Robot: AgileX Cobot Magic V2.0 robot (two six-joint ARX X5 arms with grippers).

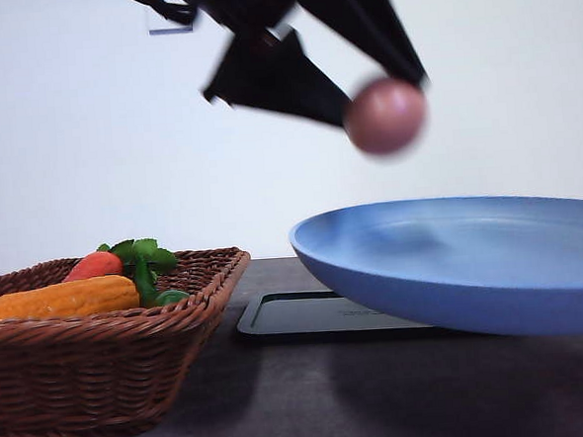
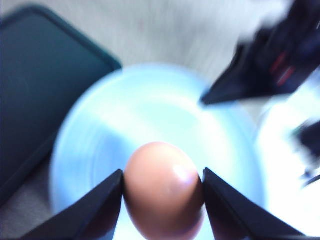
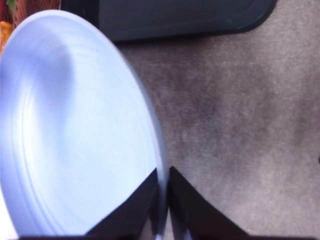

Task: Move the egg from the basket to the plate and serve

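There was one small pinkish-brown oval egg (image 1: 385, 116), one wide light blue round plate (image 1: 473, 267), one brown woven wicker basket (image 1: 103, 374), one flat black rectangular tray (image 1: 307, 315), and two vegetables: one red-orange carrot with green leaves (image 1: 94, 264) and one long orange-yellow vegetable (image 1: 64, 298). Two black pincers were counted, the left (image 2: 162, 190) and the right (image 3: 163, 195).

basket (image 1: 102, 359) at left on the table (image 1: 382, 401), two vegetables (image 1: 88, 285) inside it, tray (image 1: 312, 314) behind and right of basket, plate (image 1: 473, 267) raised at right above the tray's near edge, egg (image 1: 385, 116) in left gripper (image 1: 368, 100) above plate, right gripper (image 3: 162, 200) pinching plate rim
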